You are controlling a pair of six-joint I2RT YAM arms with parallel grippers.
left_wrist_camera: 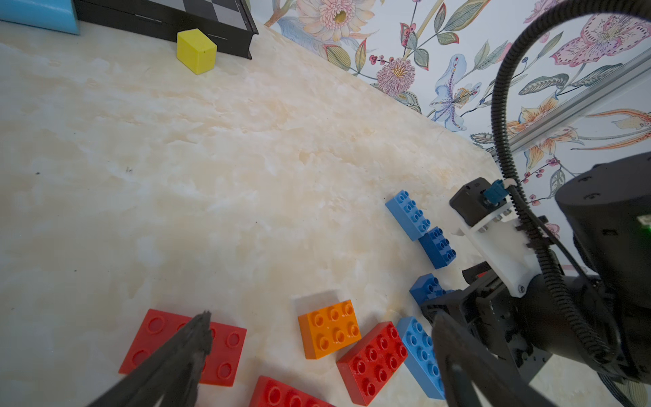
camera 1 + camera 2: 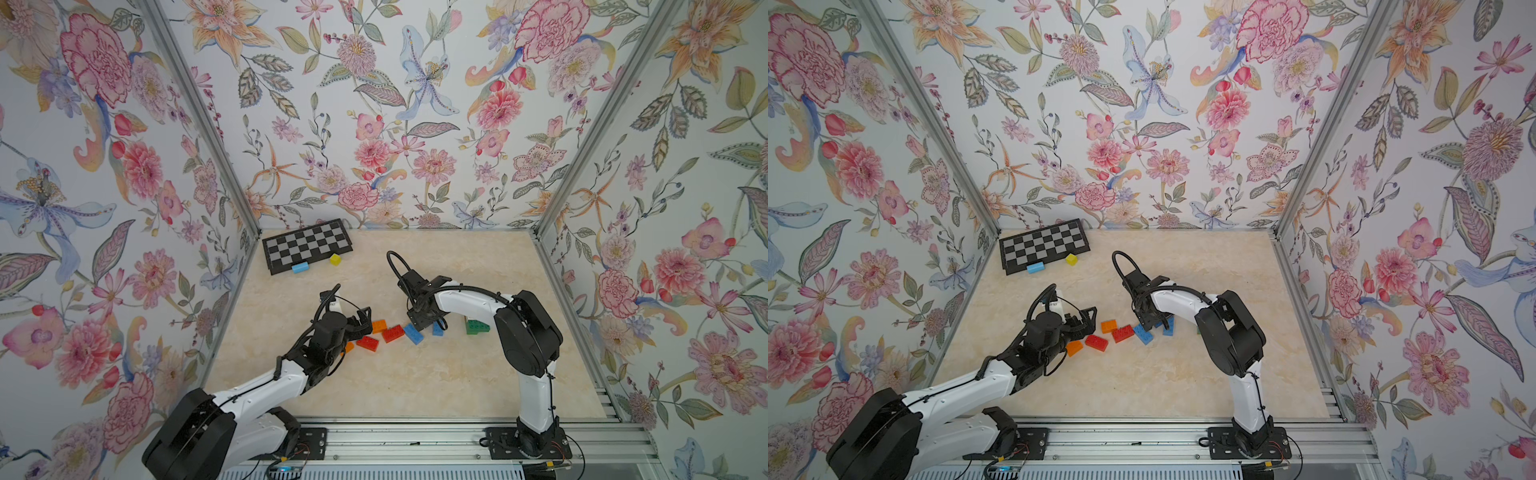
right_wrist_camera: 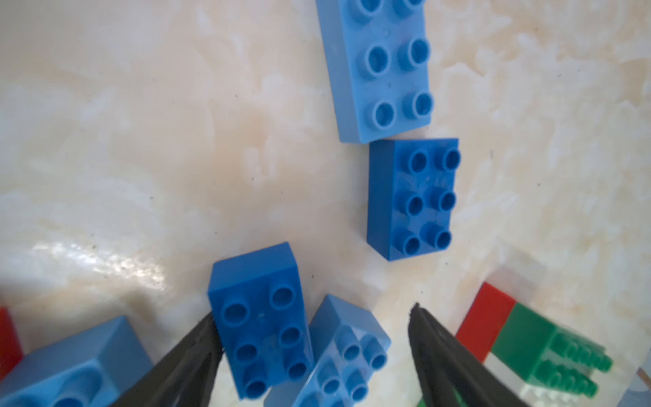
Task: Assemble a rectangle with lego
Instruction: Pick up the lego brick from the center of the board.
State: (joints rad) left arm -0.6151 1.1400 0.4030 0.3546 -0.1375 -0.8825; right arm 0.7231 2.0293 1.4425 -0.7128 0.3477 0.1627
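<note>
Two arms reach over the marbled counter (image 2: 415,386) in both top views. The lego lies in a loose row mid-counter: an orange brick (image 2: 379,326), red bricks (image 2: 393,333), blue bricks (image 2: 413,333) and a green stack (image 2: 477,327) nearest the right arm. The left end effector (image 2: 365,321) hangs spread and empty just beside the orange brick. The right end effector (image 2: 430,326) points down among the blue bricks, and how its jaws stand cannot be told from here. A chessboard (image 2: 1044,247) sits in the far left corner, with a yellow cube (image 2: 1071,259) and a pale block (image 2: 1035,268) at its front edge. A white tag (image 2: 1054,305) on the left wrist carries print too small to read.

The left wrist view shows the left end effector (image 1: 321,315) spread wide and gripping nothing. The orange brick (image 1: 329,329) lies on the counter under the gap, studs up. Beside it, a red brick touches a light blue one.

The right wrist view shows the right end effector (image 3: 313,313) spread, with a dark blue brick (image 3: 260,324) and a light blue brick (image 3: 347,352) between its fingers. One finger (image 3: 197,345) touches the dark blue brick's side, while the other stands clear of the light blue brick. Two more blue bricks lie end to end beyond. The green stack (image 3: 549,356) shows at the edge.
</note>
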